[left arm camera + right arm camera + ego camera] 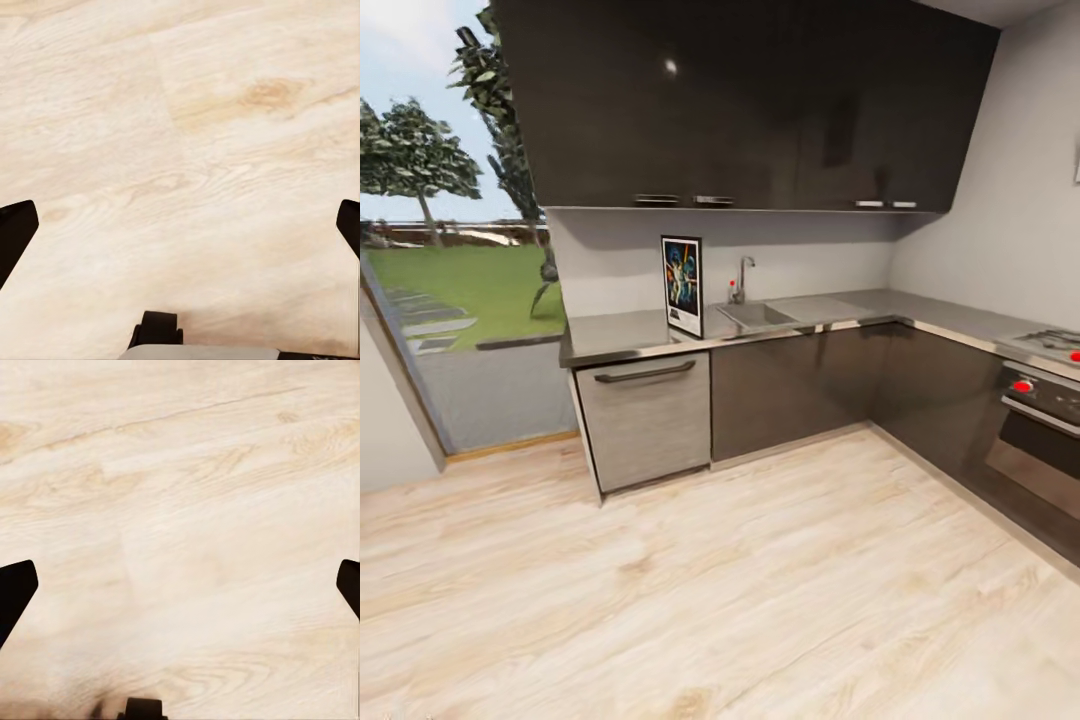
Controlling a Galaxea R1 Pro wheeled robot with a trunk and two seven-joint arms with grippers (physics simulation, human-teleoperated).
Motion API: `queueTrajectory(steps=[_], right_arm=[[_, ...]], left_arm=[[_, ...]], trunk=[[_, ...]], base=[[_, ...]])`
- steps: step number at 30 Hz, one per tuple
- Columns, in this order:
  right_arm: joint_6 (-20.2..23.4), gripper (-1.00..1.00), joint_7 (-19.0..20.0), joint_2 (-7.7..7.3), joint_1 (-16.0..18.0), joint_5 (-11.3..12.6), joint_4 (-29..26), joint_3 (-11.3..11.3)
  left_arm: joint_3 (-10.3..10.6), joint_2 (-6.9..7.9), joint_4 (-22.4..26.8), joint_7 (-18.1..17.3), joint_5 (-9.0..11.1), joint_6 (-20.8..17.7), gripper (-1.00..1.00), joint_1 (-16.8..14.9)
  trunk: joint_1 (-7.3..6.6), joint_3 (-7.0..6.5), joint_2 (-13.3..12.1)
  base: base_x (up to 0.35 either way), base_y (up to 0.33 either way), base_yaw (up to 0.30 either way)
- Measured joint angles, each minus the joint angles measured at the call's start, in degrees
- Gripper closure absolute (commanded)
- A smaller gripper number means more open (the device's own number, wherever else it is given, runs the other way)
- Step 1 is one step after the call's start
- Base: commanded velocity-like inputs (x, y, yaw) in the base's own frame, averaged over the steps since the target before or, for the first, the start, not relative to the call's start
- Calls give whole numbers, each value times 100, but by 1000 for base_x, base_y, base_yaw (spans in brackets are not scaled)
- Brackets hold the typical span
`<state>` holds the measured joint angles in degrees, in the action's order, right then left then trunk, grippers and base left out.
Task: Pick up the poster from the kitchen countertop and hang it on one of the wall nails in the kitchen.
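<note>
1. Presently, poster (pixel 682 285): black-framed, white-bordered, blue-black artwork, upright on the grey counter (pixel 622 335), near the front edge, beside the sink (pixel 756 315).
2. Left claw (pixel 180 225): spread wide, empty, over the wooden floor (pixel 710 590).
3. Right claw (pixel 180 585): likewise spread, empty, facing floor.

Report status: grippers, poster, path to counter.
Left gripper and right gripper open, empty, over wood floor. Poster upright on countertop, left of sink.
</note>
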<state>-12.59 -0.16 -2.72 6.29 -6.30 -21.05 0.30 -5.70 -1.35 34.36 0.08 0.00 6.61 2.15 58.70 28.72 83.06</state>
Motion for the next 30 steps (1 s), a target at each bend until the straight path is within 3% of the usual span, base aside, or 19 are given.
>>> queueTrajectory(steps=[16, 30], right_arm=[[0, -100, 0, -26, 0, 0, 0, -4], [0, -100, 0, -25, 0, -1, 1, 0]], left_arm=[[-22, 6, 0, 0, 0, 0, -100, 0], [-126, 3, 2, 0, 0, -1, -100, -2]], trunk=[[0, 0, 0], [-1, 0, 0]], base=[[293, -179, 27], [326, -63, 0]])
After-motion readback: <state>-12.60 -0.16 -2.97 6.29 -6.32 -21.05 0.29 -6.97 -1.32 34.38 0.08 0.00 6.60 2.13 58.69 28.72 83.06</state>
